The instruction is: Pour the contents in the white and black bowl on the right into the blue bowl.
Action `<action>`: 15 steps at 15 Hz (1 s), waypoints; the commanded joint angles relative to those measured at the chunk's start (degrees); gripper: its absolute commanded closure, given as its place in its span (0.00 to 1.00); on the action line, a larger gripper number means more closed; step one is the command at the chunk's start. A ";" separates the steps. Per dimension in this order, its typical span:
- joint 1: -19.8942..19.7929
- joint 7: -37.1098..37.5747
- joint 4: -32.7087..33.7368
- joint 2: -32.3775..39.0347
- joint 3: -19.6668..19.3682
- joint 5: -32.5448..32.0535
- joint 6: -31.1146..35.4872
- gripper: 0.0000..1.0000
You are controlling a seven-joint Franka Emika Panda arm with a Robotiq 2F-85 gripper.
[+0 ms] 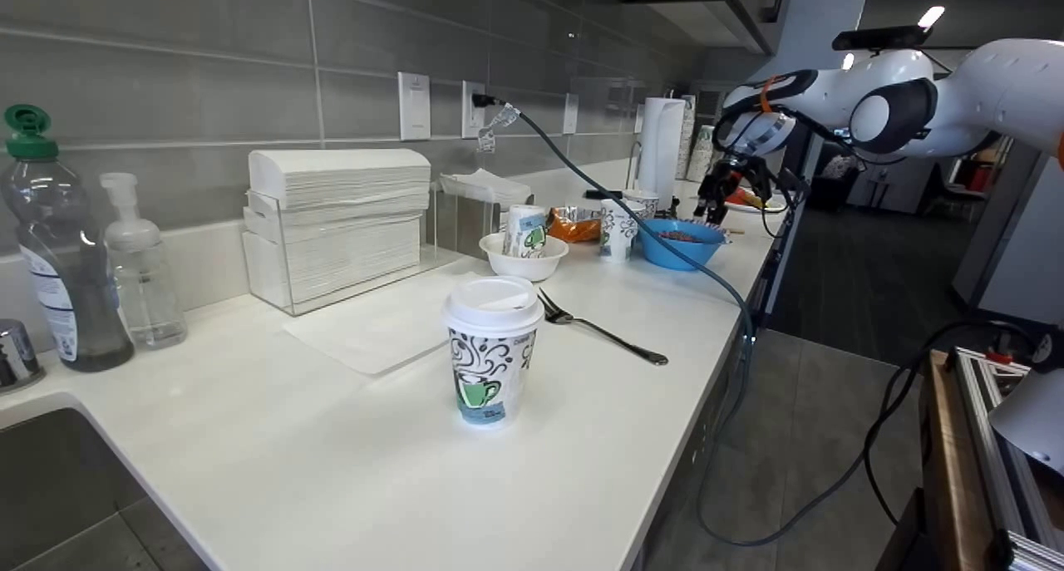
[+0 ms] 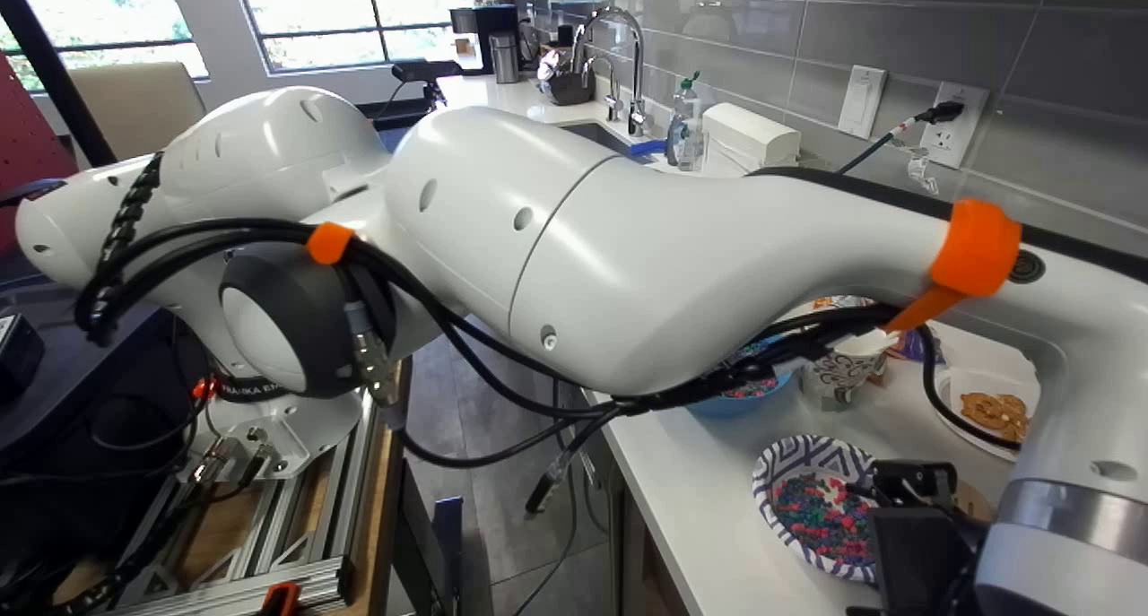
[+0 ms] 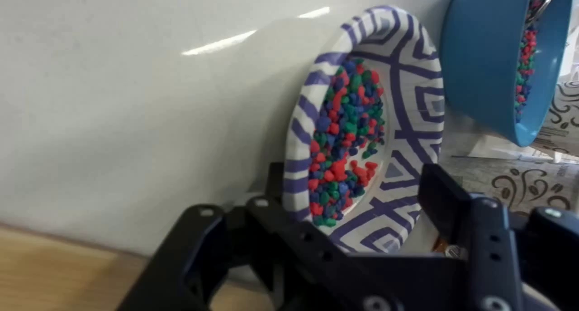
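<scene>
The white bowl with dark patterned bands (image 2: 807, 452) stands on the counter and holds small red, blue and green pieces. It fills the middle of the wrist view (image 3: 414, 121). In an exterior view the blue bowl hides it. The bright blue bowl (image 1: 672, 251) shows in both exterior views (image 2: 731, 407) and at the upper right of the wrist view (image 3: 484, 62). It holds similar pieces and a metal utensil. My gripper (image 3: 355, 182) is open, one finger on each side of the patterned bowl near its rim. I cannot tell whether the fingers touch it.
A white patterned cup (image 2: 839, 374) stands beside the blue bowl. A plate with cookies (image 2: 995, 414) lies beyond the patterned bowl. A dark cable (image 1: 648, 222) runs past the blue bowl. A fork (image 1: 603, 330) and a lidded cup (image 1: 492, 363) are farther along the counter.
</scene>
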 commanded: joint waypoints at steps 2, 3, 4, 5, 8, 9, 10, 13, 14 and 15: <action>-1.70 -0.51 3.64 1.60 1.91 1.42 -1.98 0.29; -2.03 -0.59 3.68 1.52 2.37 1.69 -2.11 0.36; -2.28 -0.73 3.76 1.47 2.70 1.88 -2.17 0.42; -2.47 -0.66 3.84 1.49 2.98 1.98 -2.30 0.50; -2.87 -0.42 3.91 1.86 3.74 2.00 -2.73 0.72; -2.91 -0.40 3.91 1.97 3.90 1.92 -2.77 0.92; -3.03 -0.43 3.88 2.07 4.20 2.01 -3.00 0.89; -3.16 -0.36 3.84 2.24 4.95 2.00 -3.50 1.00; -3.26 -0.38 3.80 2.23 5.29 2.09 -3.80 1.00; -3.36 -0.25 3.73 2.19 5.60 2.21 -4.35 1.00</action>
